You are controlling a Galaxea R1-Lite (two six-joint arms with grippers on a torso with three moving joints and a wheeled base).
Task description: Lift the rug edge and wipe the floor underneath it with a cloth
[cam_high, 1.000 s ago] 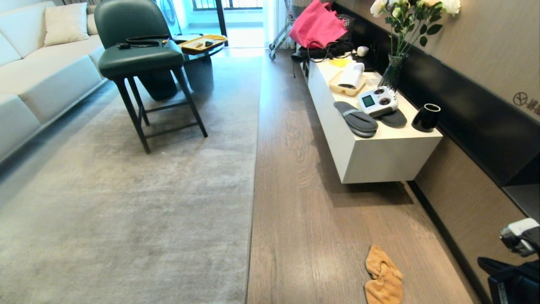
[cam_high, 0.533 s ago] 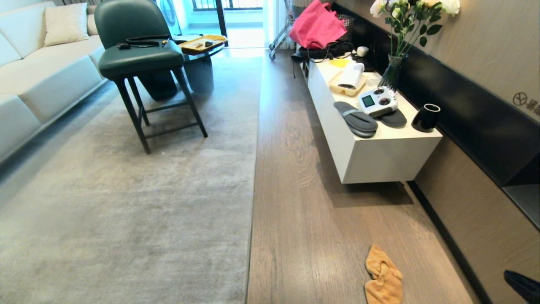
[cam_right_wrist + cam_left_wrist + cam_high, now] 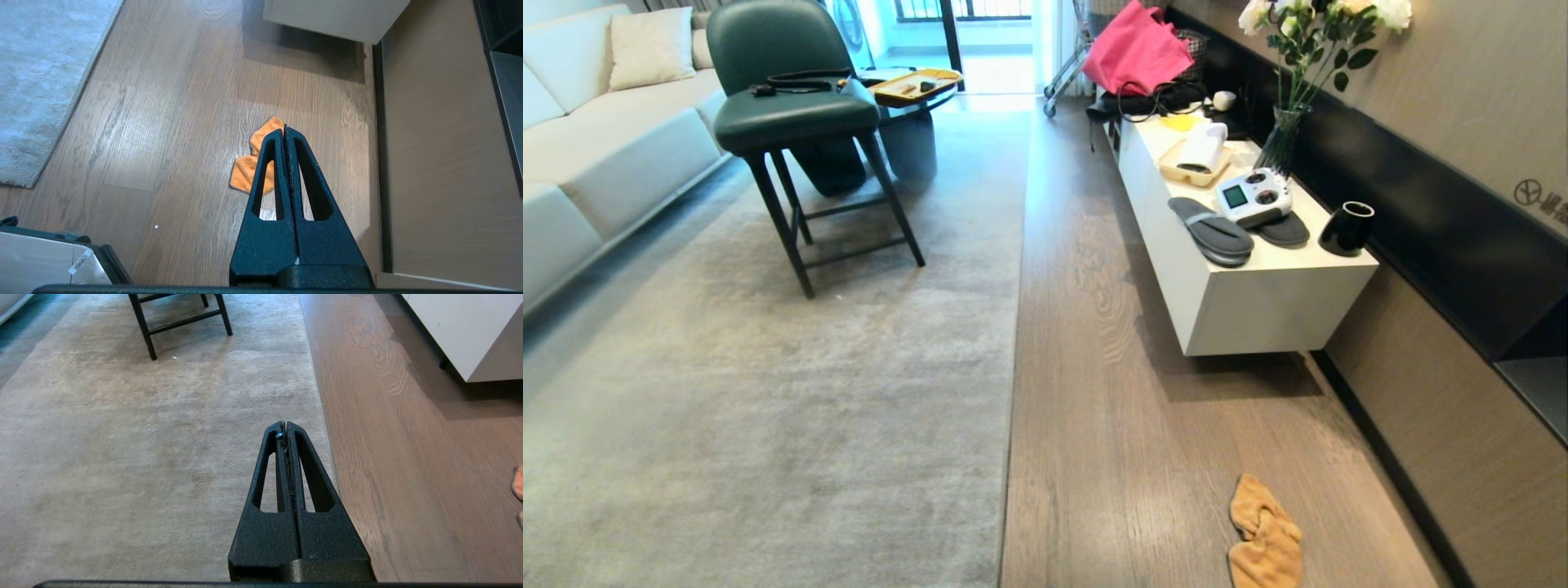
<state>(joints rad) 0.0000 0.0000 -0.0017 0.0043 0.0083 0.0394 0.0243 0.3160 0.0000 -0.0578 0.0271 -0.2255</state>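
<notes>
Head view shows neither arm; the room lies ahead with the rug edge [image 3: 1015,327] running straight away from the robot, flat on the floor [image 3: 1111,425], dividing the pale grey pile on the left from the brown planks on the right. The cloth [image 3: 1264,535], a crumpled orange-yellow rag, lies on the bare planks near the bottom of this view, well to the right of the rug edge and apart from it, between the rug and the dark skirting of the right-hand wall. A white cabinet [image 3: 1241,302] stands farther along that wall, carrying a pair of grey slippers [image 3: 1213,231], a white controller [image 3: 1255,196], a black cup [image 3: 1347,228] and a vase of white flowers [image 3: 1286,131]. A dark green chair [image 3: 784,106] stands on the rug, with a pale sofa [image 3: 596,147] to its left and a pink bag [image 3: 1135,49] at the far end of the cabinet.

In the left wrist view the left gripper [image 3: 285,424] hangs above the rug with its two black fingers pressed together and nothing between them; the rug edge [image 3: 322,412] passes just beside its tip on the side of the planks. In the right wrist view the right gripper [image 3: 284,130] is likewise closed tight and empty, hovering over the floor [image 3: 163,122]. The cloth [image 3: 251,163] lies below it, partly hidden behind the fingers; it looks to be clear of them, though the overlap makes the gap hard to judge. A corner of the rug [image 3: 36,102] shows well apart from the cloth.
</notes>
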